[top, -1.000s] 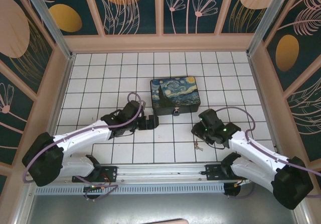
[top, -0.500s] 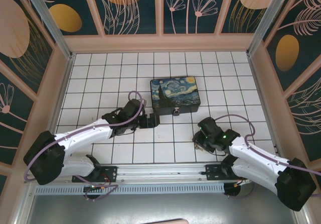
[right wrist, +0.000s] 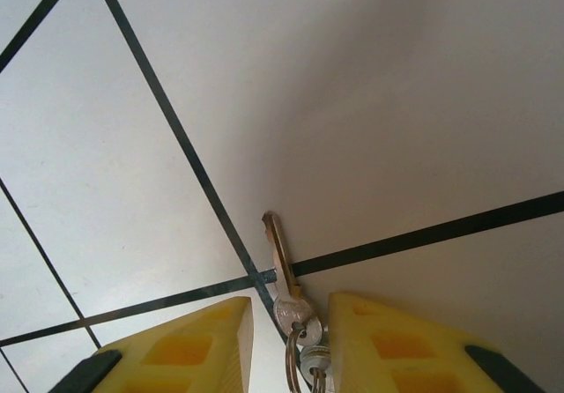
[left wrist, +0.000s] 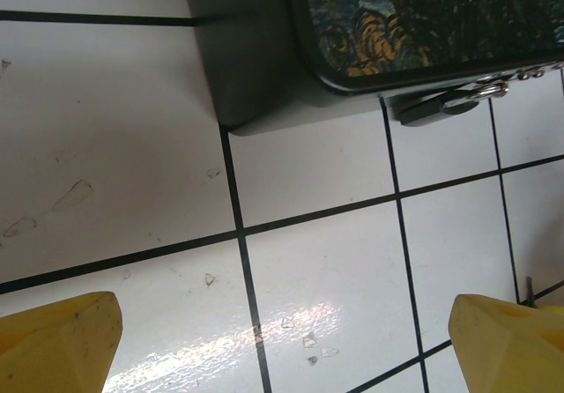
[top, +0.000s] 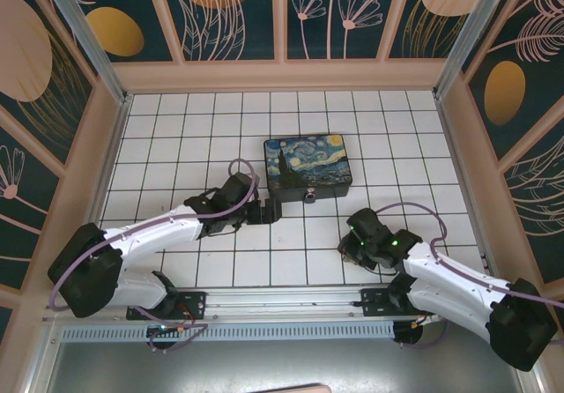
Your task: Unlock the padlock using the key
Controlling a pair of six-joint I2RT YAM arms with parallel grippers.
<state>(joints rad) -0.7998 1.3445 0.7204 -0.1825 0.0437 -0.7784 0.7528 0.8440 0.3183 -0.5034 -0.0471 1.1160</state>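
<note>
Padlock point(top: 310, 196) comes second: leftmost, the left gripper point(top: 264, 212) gapes empty beside the painted box point(top: 307, 166) whose front the lock hangs on. Rightward, the key point(right wrist: 280, 256) lies flat on the table point(top: 176, 137), its bow between the right gripper's point(right wrist: 289, 312) unclamped fingers. Light, stiff, probably slippery; pinch the bow, leaving the blade free.

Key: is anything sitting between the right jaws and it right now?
Nothing visible. The key lies flat on the white tile, its ring end between the right jaws and its blade pointing away from them.
</note>
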